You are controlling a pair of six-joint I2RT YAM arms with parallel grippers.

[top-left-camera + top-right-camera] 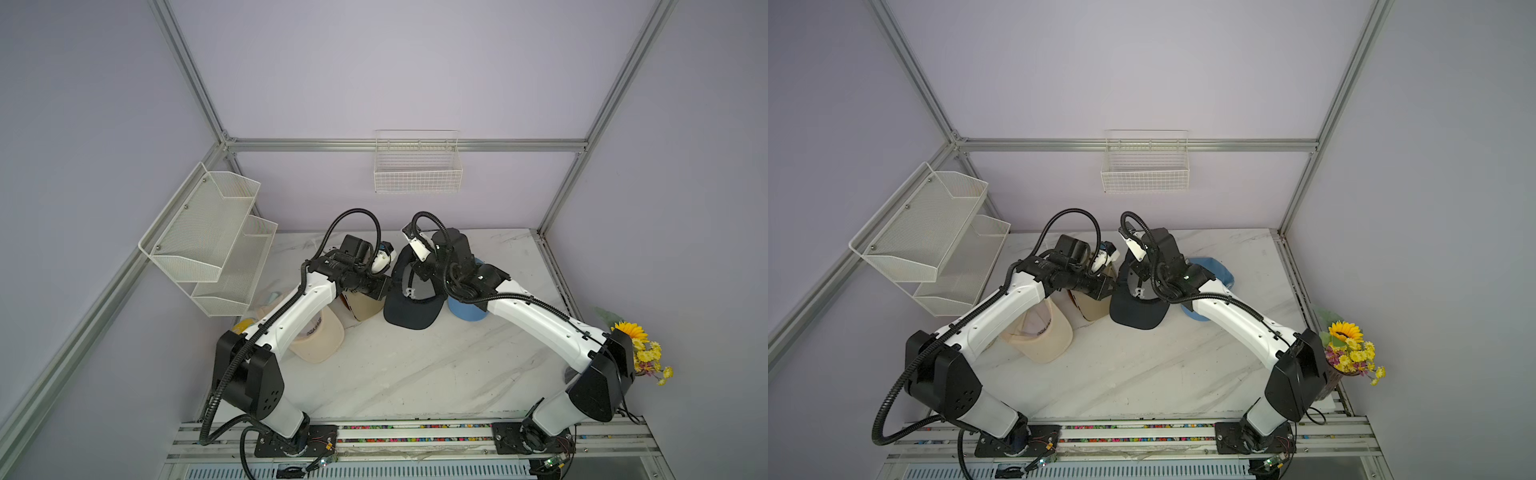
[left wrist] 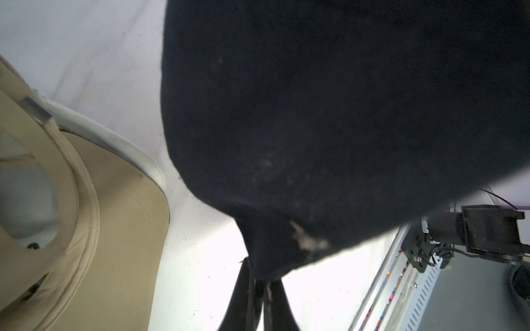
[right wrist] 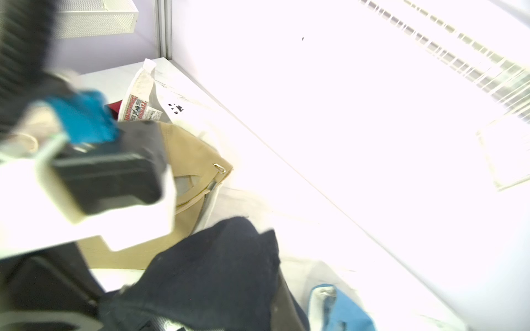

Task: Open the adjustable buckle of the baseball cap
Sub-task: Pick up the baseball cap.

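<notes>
The dark navy baseball cap (image 1: 409, 309) (image 1: 1138, 309) hangs between my two arms at the back of the table, its brim low and toward the front. My left gripper (image 2: 262, 282) is shut on the cap's fabric (image 2: 315, 114), pinching an edge between its black fingers. My right gripper (image 1: 417, 272) reaches into the cap from the right. In the right wrist view the dark fabric (image 3: 215, 272) drapes over its jaws and only one finger (image 3: 286, 301) shows, pressed against the cloth. The buckle is hidden.
A tan cap (image 1: 363, 305) and a cream cap (image 1: 318, 336) lie left of the navy one, and a blue cap (image 1: 467, 311) lies to its right. Mesh shelves (image 1: 208, 241) hang on the left wall, a wire basket (image 1: 417, 166) on the back wall. Flowers (image 1: 642, 349) stand far right.
</notes>
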